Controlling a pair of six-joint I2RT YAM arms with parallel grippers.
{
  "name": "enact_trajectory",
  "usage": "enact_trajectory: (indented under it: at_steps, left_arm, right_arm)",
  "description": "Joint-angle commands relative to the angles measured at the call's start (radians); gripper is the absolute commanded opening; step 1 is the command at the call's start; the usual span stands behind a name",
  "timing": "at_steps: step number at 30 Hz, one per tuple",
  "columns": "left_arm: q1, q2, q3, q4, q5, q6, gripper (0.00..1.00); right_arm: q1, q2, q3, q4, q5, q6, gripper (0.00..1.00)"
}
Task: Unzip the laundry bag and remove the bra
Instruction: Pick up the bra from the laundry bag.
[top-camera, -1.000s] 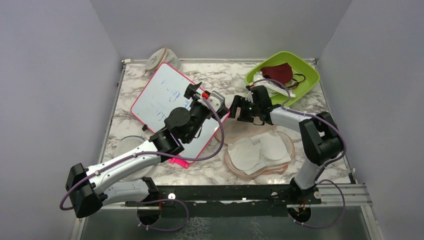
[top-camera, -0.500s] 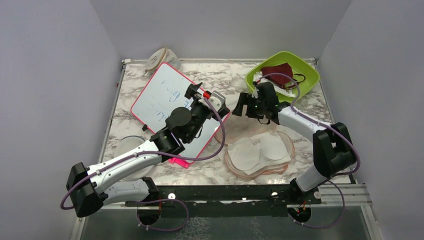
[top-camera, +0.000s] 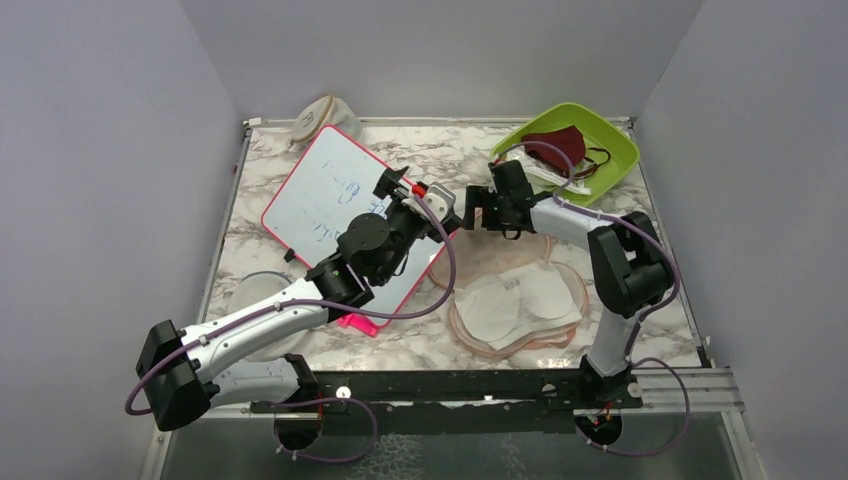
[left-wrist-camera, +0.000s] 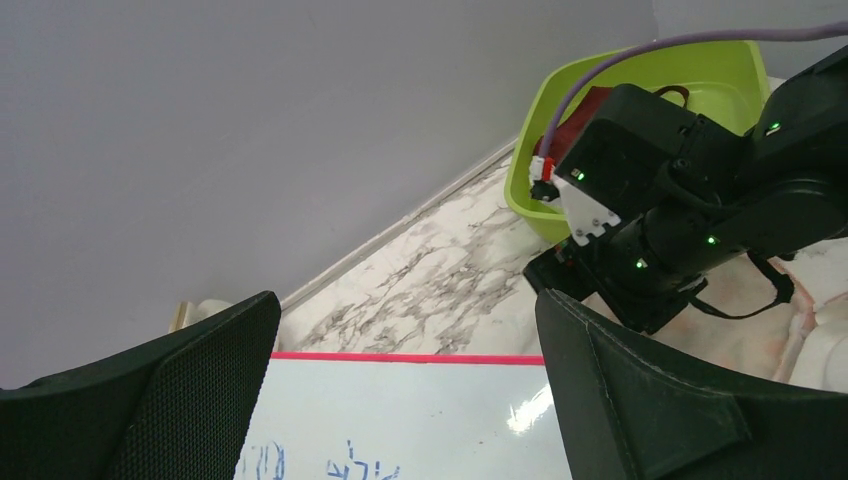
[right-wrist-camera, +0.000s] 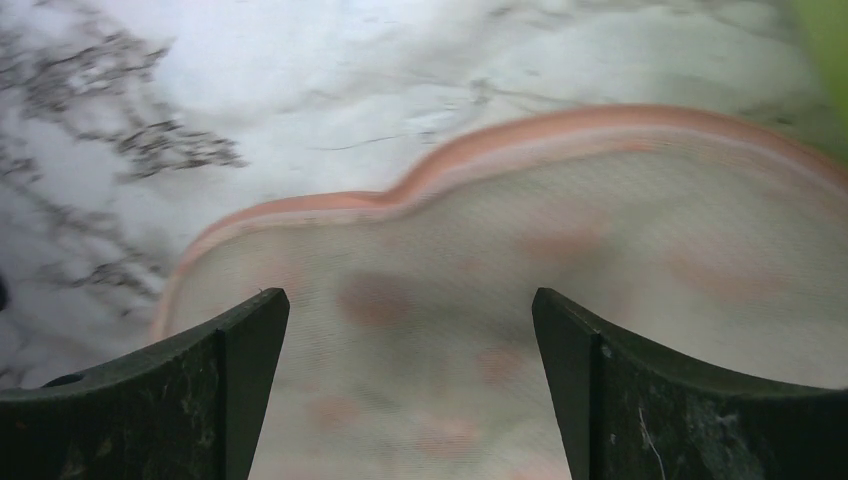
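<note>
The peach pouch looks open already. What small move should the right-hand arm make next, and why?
Probably bring the right gripper nearer and down onto the white soft fabric bra. The peach printed padded laundry bag lies unzipped and spread open, the bra sits exposed on it, and that gripper hovers open and empty over the bag's far flap.

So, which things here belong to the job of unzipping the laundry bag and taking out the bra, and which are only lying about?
Belong to the job:
- laundry bag, peach, seemingly already open
- bra, white, lying on the bag

Only lying about:
- whiteboard
- green bin
- maroon mask inside the bin
- beige fabric thing at the far edge
</note>
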Motion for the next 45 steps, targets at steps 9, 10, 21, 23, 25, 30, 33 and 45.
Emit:
enact_trajectory:
  at_steps: [9, 10, 21, 23, 25, 30, 33, 45]
  left_arm:
    - [-0.001, -0.003, -0.007, 0.028, 0.001, -0.022, 0.95]
    - [-0.001, -0.005, -0.008, 0.028, 0.001, -0.024, 0.95]
    - [-0.001, 0.005, -0.008, 0.028, 0.004, -0.034, 0.95]
    - [-0.001, 0.003, -0.008, 0.028, 0.008, -0.038, 0.95]
    - [-0.001, -0.002, -0.008, 0.028, 0.011, -0.041, 0.95]
    - [-0.001, -0.011, -0.010, 0.029, -0.004, -0.032, 0.95]
    - [-0.001, -0.013, -0.011, 0.029, -0.001, -0.030, 0.95]
    - [-0.001, -0.019, -0.008, 0.028, 0.007, -0.036, 0.95]
  right_arm:
    - [0.040, -0.202, 0.067, -0.311, 0.118, -0.026, 0.92]
    - [0.040, -0.232, 0.059, -0.355, 0.127, -0.023, 0.92]
    - [0.045, -0.385, 0.022, -0.728, 0.173, 0.454, 0.93]
    - [0.051, -0.360, 0.052, -0.782, 0.183, 0.559, 0.94]
    - [0.059, -0.307, 0.093, -0.862, 0.251, 0.656, 0.95]
    - [0.067, -0.176, 0.201, -1.007, 0.308, 0.776, 0.96]
    - [0.081, -0.108, 0.254, -1.055, 0.282, 0.794, 0.97]
    - [0.130, -0.040, 0.244, -1.111, 0.235, 0.886, 0.97]
